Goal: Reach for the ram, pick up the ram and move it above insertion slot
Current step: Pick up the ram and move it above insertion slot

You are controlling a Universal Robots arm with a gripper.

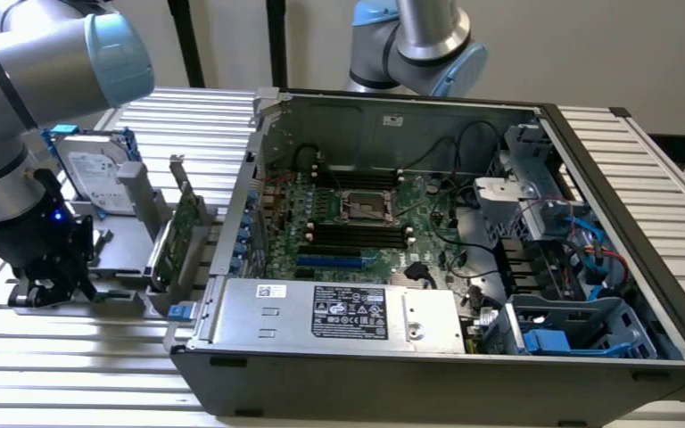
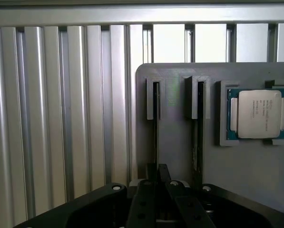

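Where ram (image 2: 156, 126) sits: on edge in narrow slot of grey holder (image 2: 175, 142); thin dark strip.
Gripper (image 2: 157, 184): black, low over that slot; can't tell if clamped.
Nearby: square silver-topped chip (image 2: 256, 114) in recess, 2nd slot (image 2: 199, 133) between.
Bench (image 2: 61, 123): ribbed aluminium slats.
Ext. view's right: open PC case (image 1: 438, 267); hard drive (image 1: 90, 174) and green card (image 1: 176, 239) near arm.

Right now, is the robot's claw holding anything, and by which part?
It cannot be told. The gripper sits at one end of the ram, which stands on edge in the gray holder, but a grip is not clear.
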